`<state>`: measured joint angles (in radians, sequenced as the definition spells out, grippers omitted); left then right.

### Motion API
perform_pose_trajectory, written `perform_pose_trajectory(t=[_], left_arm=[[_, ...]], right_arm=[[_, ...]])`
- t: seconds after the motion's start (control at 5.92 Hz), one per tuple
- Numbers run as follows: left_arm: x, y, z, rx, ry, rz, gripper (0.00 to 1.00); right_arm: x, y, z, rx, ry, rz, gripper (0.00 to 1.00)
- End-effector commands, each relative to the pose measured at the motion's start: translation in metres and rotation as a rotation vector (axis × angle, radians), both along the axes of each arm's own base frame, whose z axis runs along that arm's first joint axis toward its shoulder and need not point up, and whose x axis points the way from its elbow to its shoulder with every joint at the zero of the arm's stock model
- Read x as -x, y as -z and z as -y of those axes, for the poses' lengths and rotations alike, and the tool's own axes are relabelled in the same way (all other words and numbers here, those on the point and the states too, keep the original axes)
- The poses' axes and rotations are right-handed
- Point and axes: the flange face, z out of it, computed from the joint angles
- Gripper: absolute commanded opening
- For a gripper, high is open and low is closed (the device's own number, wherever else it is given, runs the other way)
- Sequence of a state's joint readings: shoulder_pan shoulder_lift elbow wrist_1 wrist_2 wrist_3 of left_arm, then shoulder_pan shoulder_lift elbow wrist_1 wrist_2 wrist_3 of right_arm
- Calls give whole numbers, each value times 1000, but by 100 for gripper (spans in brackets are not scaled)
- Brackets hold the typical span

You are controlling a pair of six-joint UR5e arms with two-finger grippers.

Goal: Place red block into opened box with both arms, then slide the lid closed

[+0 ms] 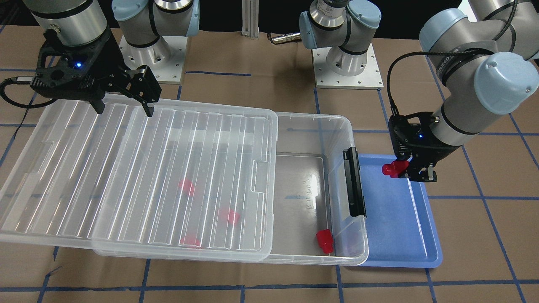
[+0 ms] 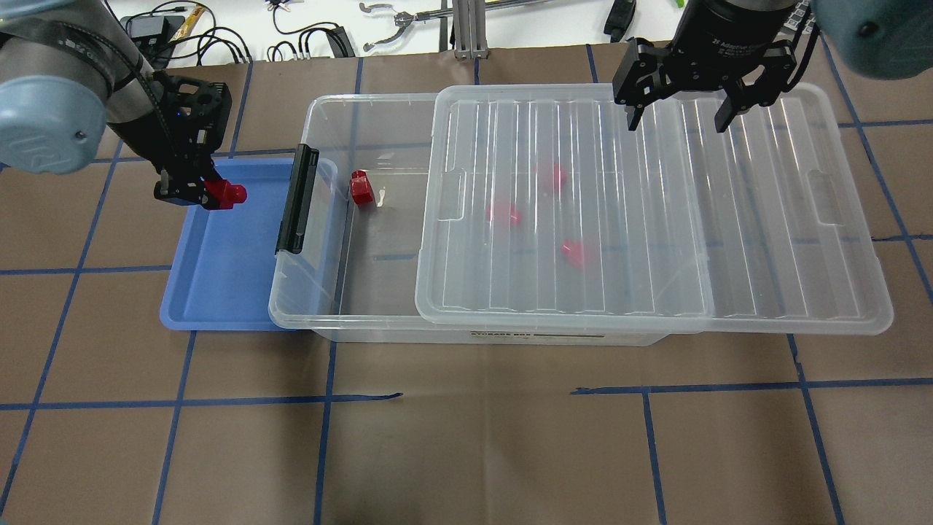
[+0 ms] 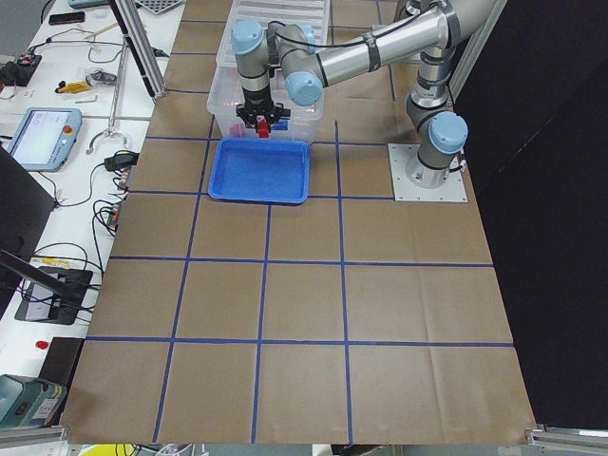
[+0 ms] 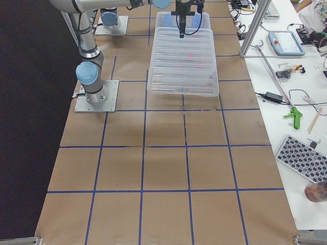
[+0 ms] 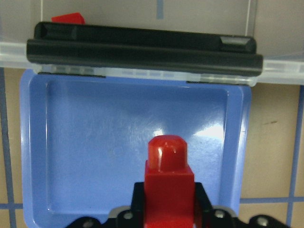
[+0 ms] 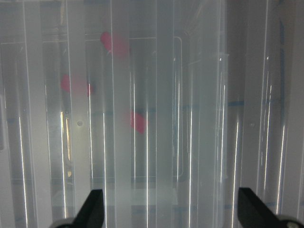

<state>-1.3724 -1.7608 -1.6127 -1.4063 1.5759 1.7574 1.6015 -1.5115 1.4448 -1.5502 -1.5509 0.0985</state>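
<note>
Clock bearings were read in the overhead view, with 12 o'clock at the table edge far from the robot.

Red block [image 2: 229, 193]: clamped between the fingers of the left gripper [image 2: 205, 192], with the narrow stub pointing toward 3 o'clock, at the box. The block was over the blue tray [image 2: 219, 292], about midway between the tray's 12 and 6 o'clock edges. The wrist view showed it centred between the two pads with the cube body gripped and the stub free.

Box [image 2: 315, 131]: lay lengthwise from 9 to 3 o'clock, and its 9 o'clock end overlapped the tray's 3 o'clock edge. The black latch bar [image 2: 295, 198] sat on that 9 o'clock short end. The held block was just outside the box, at about 9 o'clock of the latch.

Lid [image 2: 656, 219]: rested on the box, displaced toward 3 o'clock and overhanging that end. The 9 o'clock portion of the box was uncovered.

Contents: one loose block [image 2: 361, 188] was in the uncovered part, near the 12 o'clock wall. Three more blocks [image 2: 576, 253] showed blurred through the lid.

Right gripper [image 2: 678, 122]: fingers spread wide apart and holding nothing, tips pointing down over the lid, about midway between its 12 and 6 o'clock edges. I could not tell whether the tips touched the lid.

Brown table [image 2: 466, 452]: blue tape grid.
</note>
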Motion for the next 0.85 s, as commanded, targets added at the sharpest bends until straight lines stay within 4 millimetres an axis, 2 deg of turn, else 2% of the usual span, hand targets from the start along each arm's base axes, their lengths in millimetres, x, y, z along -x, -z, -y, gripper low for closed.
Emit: perform_pose_trajectory(t=[0.0,0.17,0.34,0.51,0.68], left_arm=[[29,-11,-6,-19,-4,-7,2],[78,-13,-8,-10,-23,2,2],[133,-4,-10,16,-30,9,2],[151,4,-10,13,-14,-15,2],[158,16,-4,32,-45,-55,2]], right_arm=[[0,1,-1,-3,0,-2,100],[0,0,-1,-2,0,0,100],[1,0,0,-2,1,-2,100],[1,0,0,-2,1,0,100],[1,0,0,-2,1,-2,100]])
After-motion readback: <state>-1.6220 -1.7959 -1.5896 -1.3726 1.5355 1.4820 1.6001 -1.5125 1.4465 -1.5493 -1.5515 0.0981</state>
